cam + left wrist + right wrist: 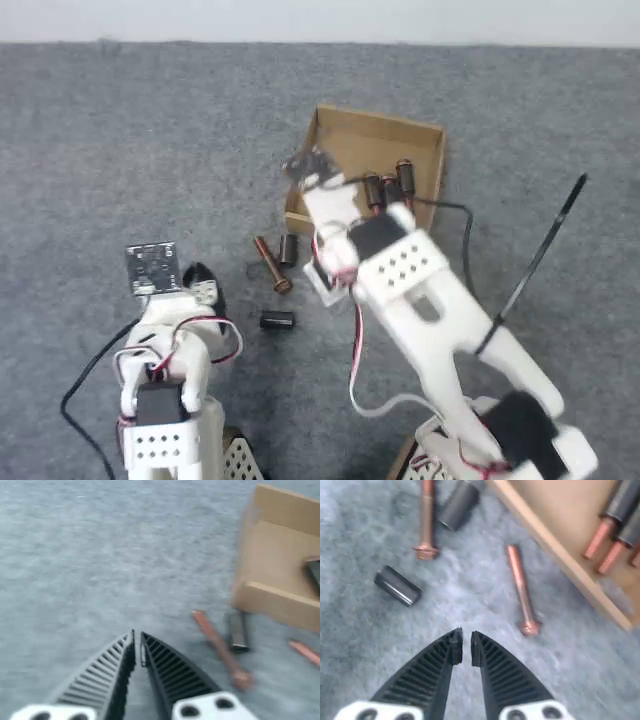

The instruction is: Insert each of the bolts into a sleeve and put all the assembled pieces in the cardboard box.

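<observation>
The cardboard box (380, 118) sits at the table's middle back, with three assembled bolt-and-sleeve pieces (388, 185) lying inside. On the carpet in front of it lie a copper bolt (270, 262), a black sleeve (288, 248) beside it, and another sleeve (278, 320) nearer the arms. The right wrist view shows these: bolt (425, 517), sleeve (460, 502), sleeve (397, 585), plus a second loose bolt (521, 587) by the box wall (560, 555). My right gripper (465, 647) hangs shut and empty, raised near the box's front corner (305, 168). My left gripper (137, 640) is shut and empty, left of the parts (200, 278).
Grey carpet covers the whole table. The left wrist view shows the box (270, 602), a bolt (220, 647) and a sleeve (239, 632) ahead of that gripper. A thin black strap (550, 240) sticks out beside the right arm. Open carpet lies at the left and back.
</observation>
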Controlling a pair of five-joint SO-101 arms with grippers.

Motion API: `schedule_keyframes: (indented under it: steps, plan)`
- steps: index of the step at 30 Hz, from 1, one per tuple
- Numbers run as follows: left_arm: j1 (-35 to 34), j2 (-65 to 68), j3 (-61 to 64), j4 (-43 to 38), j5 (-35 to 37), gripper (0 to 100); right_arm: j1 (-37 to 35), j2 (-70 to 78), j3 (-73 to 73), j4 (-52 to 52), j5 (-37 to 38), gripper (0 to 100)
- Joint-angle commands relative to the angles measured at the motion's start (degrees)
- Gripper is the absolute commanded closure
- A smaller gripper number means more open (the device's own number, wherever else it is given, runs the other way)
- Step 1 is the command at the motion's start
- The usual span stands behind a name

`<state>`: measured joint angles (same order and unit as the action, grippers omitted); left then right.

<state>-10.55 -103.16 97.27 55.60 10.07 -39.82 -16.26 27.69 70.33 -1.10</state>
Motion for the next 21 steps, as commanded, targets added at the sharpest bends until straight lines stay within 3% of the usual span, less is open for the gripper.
schedule_keyframes:
  steps: [1,8,14,18,21]
  plan:
    - [-7.6,-1.1,-0.7,-1.3,-0.2,99,-3.2,-6.5,7.0,-9.4,0.0,99.2]
    - [-11.4,-1.1,-0.7,2.6,-0.1,99,-7.2,-5.1,9.8,-12.0,16.4,99.2]
    - [-13.3,-1.1,-0.9,2.4,-0.1,99,-9.4,0.6,9.8,-15.2,19.9,98.6]
    - [-13.3,-1.1,-0.8,1.6,-0.1,99,-11.4,5.8,9.8,-17.5,21.6,89.5]
    - [-13.3,-1.1,-0.8,1.5,-0.1,99,-12.9,8.4,9.2,-18.5,23.6,88.7]
